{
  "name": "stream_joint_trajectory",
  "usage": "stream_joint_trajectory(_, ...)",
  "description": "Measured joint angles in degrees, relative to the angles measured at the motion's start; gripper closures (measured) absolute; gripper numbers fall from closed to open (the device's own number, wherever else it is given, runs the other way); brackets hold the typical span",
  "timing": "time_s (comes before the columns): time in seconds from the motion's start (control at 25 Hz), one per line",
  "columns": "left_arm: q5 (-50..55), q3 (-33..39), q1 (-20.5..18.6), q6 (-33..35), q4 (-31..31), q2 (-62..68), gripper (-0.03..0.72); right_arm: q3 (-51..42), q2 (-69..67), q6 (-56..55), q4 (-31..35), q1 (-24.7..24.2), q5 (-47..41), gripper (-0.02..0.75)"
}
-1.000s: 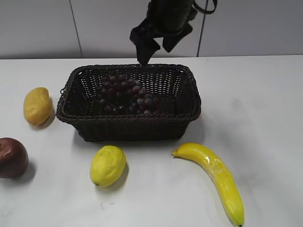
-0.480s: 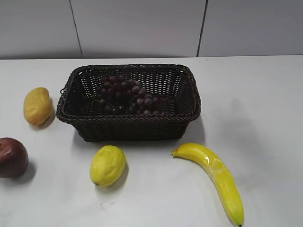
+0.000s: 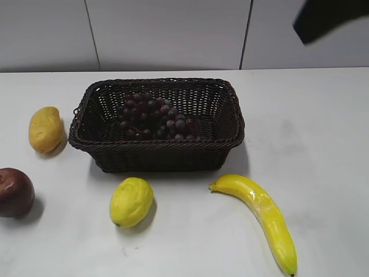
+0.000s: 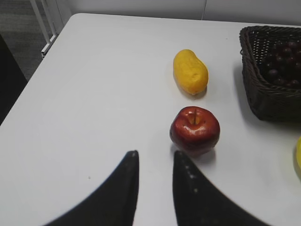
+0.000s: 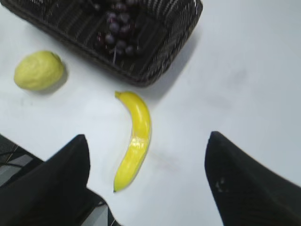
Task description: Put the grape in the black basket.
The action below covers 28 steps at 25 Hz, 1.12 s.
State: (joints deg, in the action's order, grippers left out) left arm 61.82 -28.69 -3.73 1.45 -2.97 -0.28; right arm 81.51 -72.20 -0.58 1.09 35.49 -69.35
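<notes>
The grape point(image 3: 155, 118), a dark red-purple bunch, lies inside the black basket point(image 3: 155, 145) at the table's middle. It lies near the basket's centre, and no gripper touches it. It also shows in the right wrist view point(image 5: 117, 28) inside the basket point(image 5: 155, 70), and at the edge of the left wrist view point(image 4: 282, 63). My right gripper point(image 5: 146, 136) is wide open and empty, high above the banana. Only a dark part of the right arm point(image 3: 331, 20) shows at the exterior view's top right. My left gripper point(image 4: 155, 153) is empty, its fingers slightly apart, near the red apple.
A yellow mango-like fruit point(image 3: 45, 128) and a red apple point(image 3: 14, 191) lie left of the basket. A lemon point(image 3: 131, 201) and a banana point(image 3: 262, 213) lie in front of it. The table's left edge point(image 4: 42, 56) shows in the left wrist view.
The right gripper, which hung over the basket's back rim, has lifted away, and a dark part of the arm now shows at the top right. The grape stays in the basket.
</notes>
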Motion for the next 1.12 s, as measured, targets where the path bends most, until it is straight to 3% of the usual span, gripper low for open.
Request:
stream_joint_trajectory(0.44,0.0,0.0,0.0,0.0,0.0,0.0,0.46,-30.9,29.1,-6.7,0.0,-0.1,-0.3,0.162)
stream_joint_trajectory(0.56,0.0,0.0,0.0,0.0,0.0,0.0,0.46,-36.7,35.0,-8.5,0.1,-2.4,-0.3,0.162)
stream_joint_trajectory(0.92,0.0,0.0,0.0,0.0,0.0,0.0,0.46,-43.1,49.3,-9.1,-2.6,-22.5,-0.4,0.163)
stream_joint_trajectory(1.12,0.0,0.0,0.0,0.0,0.0,0.0,0.46,-43.2,57.5,-4.3,-4.5,-29.6,1.1,0.163)
